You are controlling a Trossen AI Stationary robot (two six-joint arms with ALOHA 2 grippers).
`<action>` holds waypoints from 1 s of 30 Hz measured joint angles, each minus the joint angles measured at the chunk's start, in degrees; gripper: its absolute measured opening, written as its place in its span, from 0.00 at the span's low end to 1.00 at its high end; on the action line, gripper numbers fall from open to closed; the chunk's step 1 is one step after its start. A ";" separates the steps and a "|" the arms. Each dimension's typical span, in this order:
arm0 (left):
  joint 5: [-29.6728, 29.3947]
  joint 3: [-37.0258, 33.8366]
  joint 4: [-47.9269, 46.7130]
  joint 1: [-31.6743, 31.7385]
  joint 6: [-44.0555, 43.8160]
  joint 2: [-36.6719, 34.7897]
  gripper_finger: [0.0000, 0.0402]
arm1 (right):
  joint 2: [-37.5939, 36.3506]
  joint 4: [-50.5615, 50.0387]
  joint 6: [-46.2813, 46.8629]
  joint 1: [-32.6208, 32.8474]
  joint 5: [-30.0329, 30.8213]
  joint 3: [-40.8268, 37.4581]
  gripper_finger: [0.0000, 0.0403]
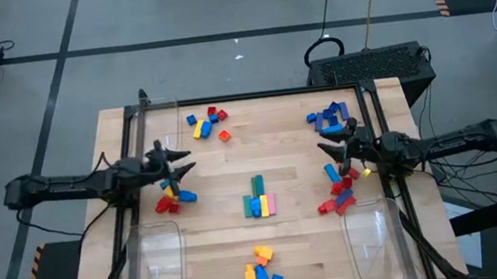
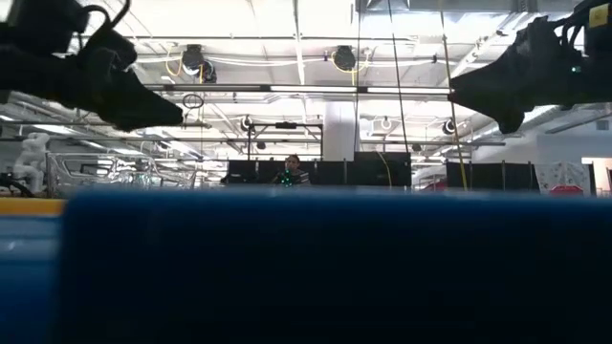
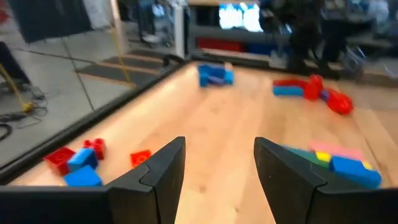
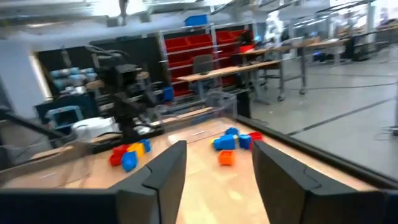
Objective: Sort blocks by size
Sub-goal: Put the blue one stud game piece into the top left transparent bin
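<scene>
Both end effectors, left and right, hover empty with fingers apart over the desk, the blocks spread around it in separate groups.

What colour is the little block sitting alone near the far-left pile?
Orange block, clearest in the high view.

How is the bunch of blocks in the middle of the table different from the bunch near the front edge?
The middle group is long bars laid side by side in a tidy row: green, blue, yellow, pink. The front group is a loose heap of shorter bricks, orange, yellow and blue, lying at mixed angles. Both rest on the bare wooden table, outside the clear bins, with neither claw touching them.
</scene>
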 joint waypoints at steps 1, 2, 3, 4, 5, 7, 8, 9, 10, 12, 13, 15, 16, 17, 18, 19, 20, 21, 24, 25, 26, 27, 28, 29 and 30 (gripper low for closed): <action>2.24 1.63 -2.91 -0.02 1.42 1.53 0.48 | 0.27 0.39 -0.48 0.00 0.53 0.00 0.44; 4.16 3.69 -6.87 -0.13 2.24 3.06 0.48 | 0.47 0.77 -0.73 0.00 0.94 0.00 0.45; 5.58 6.15 -11.70 -0.14 2.45 4.61 0.48 | 0.49 0.82 -0.85 0.00 1.02 0.00 0.46; 6.31 8.80 -16.78 -0.13 2.53 6.29 0.48 | 0.49 0.80 -0.85 0.00 1.14 0.00 0.47; 6.38 11.43 -21.79 -0.12 2.52 8.04 0.48 | 0.49 0.78 -0.87 0.00 1.14 0.00 0.47; 6.82 15.70 -27.03 -0.23 1.52 11.74 0.48 | 0.49 0.70 -0.87 0.00 1.13 0.00 0.48; 7.58 17.35 -28.72 -0.35 1.26 13.26 0.48 | 0.50 0.58 -0.87 0.00 1.12 0.00 0.48; 7.97 18.82 -30.28 -0.74 1.27 14.75 0.48 | 0.52 0.56 -0.87 0.00 1.13 0.00 0.48; 8.24 20.01 -31.28 -1.17 1.09 16.47 0.48 | 0.53 0.43 -0.90 0.00 1.11 0.00 0.48; 9.01 21.83 -32.83 -2.21 0.84 19.42 0.48 | 0.56 0.27 -1.46 0.00 1.11 0.00 0.48; 9.05 22.43 -34.14 -2.77 0.82 20.78 0.48 | 0.67 0.28 -2.02 0.00 1.12 0.00 0.48; 9.13 23.60 -35.82 -4.03 -0.90 23.71 0.48 | 0.80 0.30 -2.83 0.00 1.21 0.00 0.48; 9.18 24.04 -36.69 -4.58 -2.47 25.27 0.48 | 0.92 0.26 -2.82 0.00 1.20 0.00 0.48; 9.22 24.29 -38.07 -5.05 -4.41 26.68 0.48 | 1.18 -0.05 -2.07 0.00 1.17 0.00 0.48; 9.33 24.52 -39.63 -5.47 -6.49 28.18 0.48 | 1.46 -0.88 -0.87 0.00 1.16 0.00 0.48; 9.58 24.79 -40.63 -5.89 -8.52 29.85 0.48 | 1.70 -2.20 0.27 0.00 1.12 0.00 0.48; 9.89 25.11 -41.50 -6.22 -10.33 31.38 0.48 | 2.12 -3.53 1.04 0.00 1.11 0.00 0.48; 10.18 25.37 -42.30 -6.59 -11.75 32.71 0.48 | 2.72 -4.21 1.29 0.00 1.13 0.00 0.48; 10.62 26.09 -43.78 -7.77 -14.09 36.51 0.48 | 4.21 -4.22 -0.56 -0.04 1.32 0.00 0.48; 10.63 26.29 -43.89 -8.12 -14.13 37.52 0.48 | 4.80 -3.35 -1.80 -0.04 1.38 0.00 0.48; 10.64 26.53 -43.93 -8.47 -14.13 38.39 0.48 | 5.27 -2.20 -2.99 -0.04 1.37 0.00 0.48; 10.69 26.93 -43.94 -8.77 -14.15 39.20 0.48 | 5.58 -1.22 -3.89 -0.04 1.36 0.00 0.48; 11.17 27.35 -43.92 -9.03 -14.18 39.98 0.48 | 5.85 -0.23 -4.49 -0.04 1.33 0.00 0.48; 12.42 27.81 -44.11 -9.26 -14.17 40.57 0.48 | 6.22 0.78 -4.84 -0.04 1.35 0.00 0.48; 13.71 28.35 -44.71 -9.40 -14.17 41.00 0.49 | 6.50 1.54 -4.95 -0.04 1.37 0.00 0.48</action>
